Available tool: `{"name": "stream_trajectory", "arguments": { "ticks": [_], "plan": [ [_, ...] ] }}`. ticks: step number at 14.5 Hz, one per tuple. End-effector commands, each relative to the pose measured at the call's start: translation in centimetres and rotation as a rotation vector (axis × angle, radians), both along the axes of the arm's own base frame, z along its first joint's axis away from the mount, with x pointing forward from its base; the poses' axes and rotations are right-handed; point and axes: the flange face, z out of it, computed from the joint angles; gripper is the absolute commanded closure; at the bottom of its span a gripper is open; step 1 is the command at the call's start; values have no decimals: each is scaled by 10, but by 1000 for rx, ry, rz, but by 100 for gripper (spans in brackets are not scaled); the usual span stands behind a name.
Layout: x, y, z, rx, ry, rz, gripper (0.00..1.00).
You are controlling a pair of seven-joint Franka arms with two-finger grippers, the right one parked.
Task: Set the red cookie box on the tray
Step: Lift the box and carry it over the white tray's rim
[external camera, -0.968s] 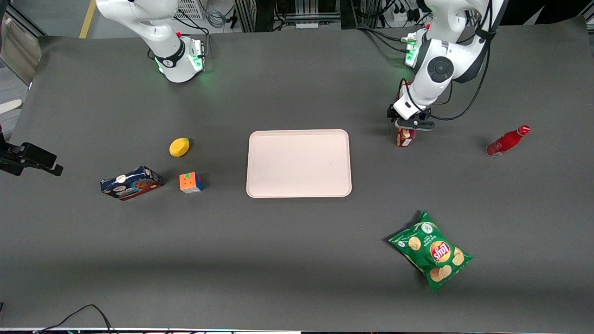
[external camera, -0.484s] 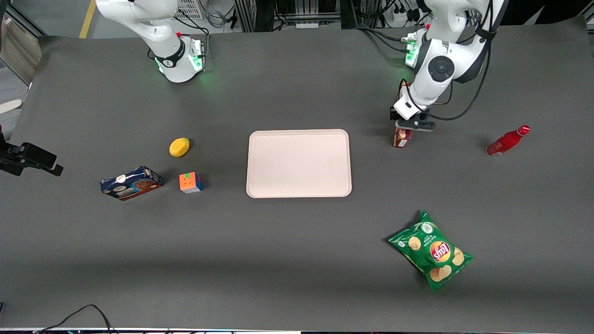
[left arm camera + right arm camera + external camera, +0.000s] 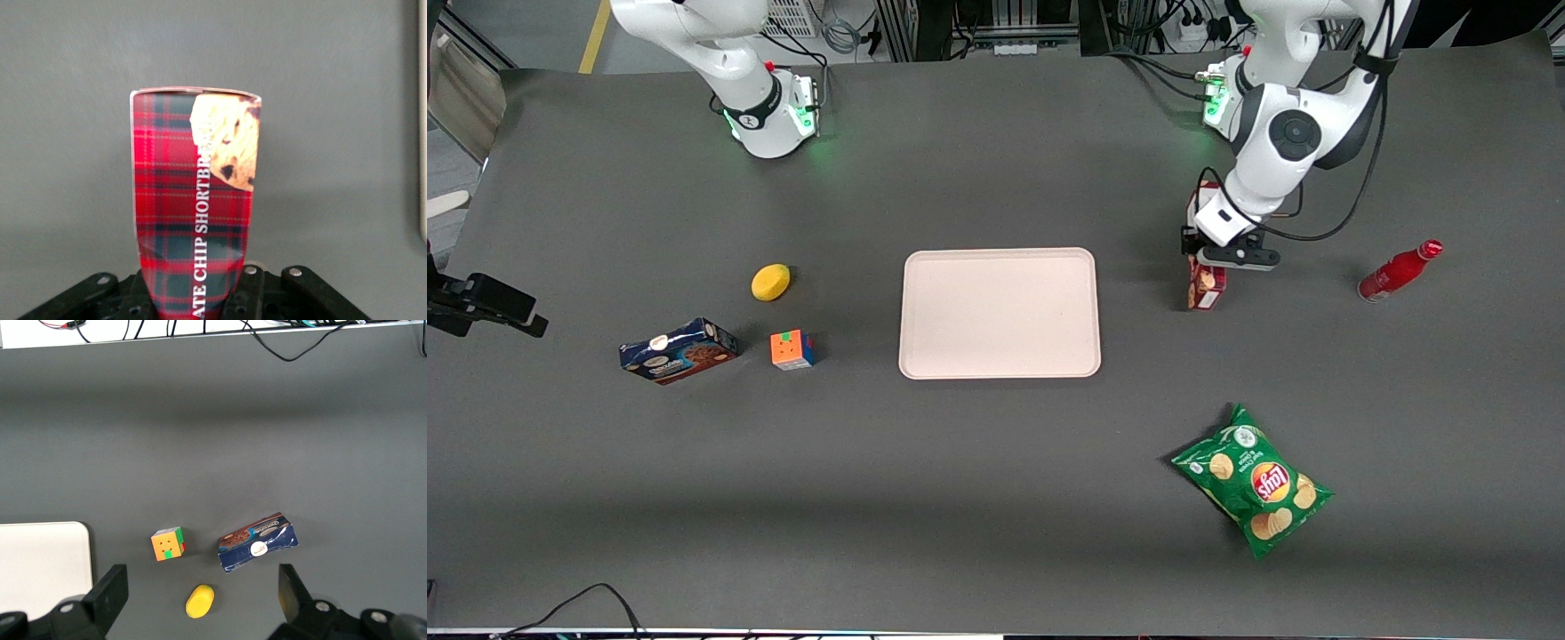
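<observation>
2 cookie boxes, 1 tray, 1 bottle, 1 chip bag, 1 cube, 1 lemon

A robotics lab: bench-mounted arm bases on a grey-covered table, with cables and power strips.

The working arm is glossy white with a dark grey round joint cap, black cables looped along it and a green light glowing at its base. Its gripper is black, with silver screws.
</observation>
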Motion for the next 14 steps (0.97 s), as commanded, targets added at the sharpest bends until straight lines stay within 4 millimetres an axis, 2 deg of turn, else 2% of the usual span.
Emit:
{"name": "stream_trajectory", "arguments": {
  "ticks": [1, 4, 7, 8, 10, 11, 12, 14],
  "plan": [
    [37, -4, 79, -7, 38, 1, 99],
    [71, 0, 150, -24, 76, 12, 99],
    [88, -8, 208, -30, 98, 4, 100],
    [93, -3, 224, -17, 102, 5, 100],
    [94, -6, 237, -10, 118, 39, 99],
    [91, -17, 236, -4, 118, 93, 99],
    [85, -45, 238, 4, 111, 104, 99],
    [83, -83, 232, -11, 101, 144, 99]
  ]
}}
